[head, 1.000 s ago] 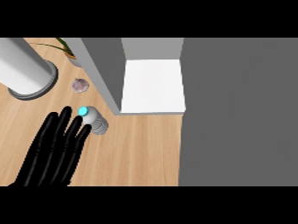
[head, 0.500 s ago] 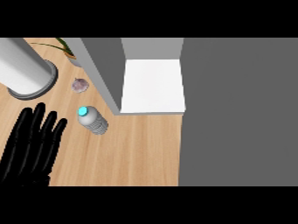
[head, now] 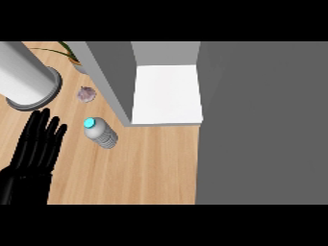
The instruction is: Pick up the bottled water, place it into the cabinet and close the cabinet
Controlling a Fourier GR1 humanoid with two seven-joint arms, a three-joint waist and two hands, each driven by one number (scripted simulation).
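- The left hand (head: 31,153) comes in from the lower left edge, palm flat above the wooden counter (head: 145,163), its fingers straight and slightly spread, holding nothing.
- Just to its right, apart from the fingers, the bottled water (head: 101,134) stands on the counter with its turquoise cap towards the viewer.
- Beyond the bottle, the cabinet (head: 113,77) is open, its white shelf (head: 168,93) bare to view.
- A small purplish object (head: 86,94) lies left of the cabinet wall.
- A large grey cylinder (head: 17,77) fills the upper left.
- Thin plant leaves (head: 65,50) show at the far edge.
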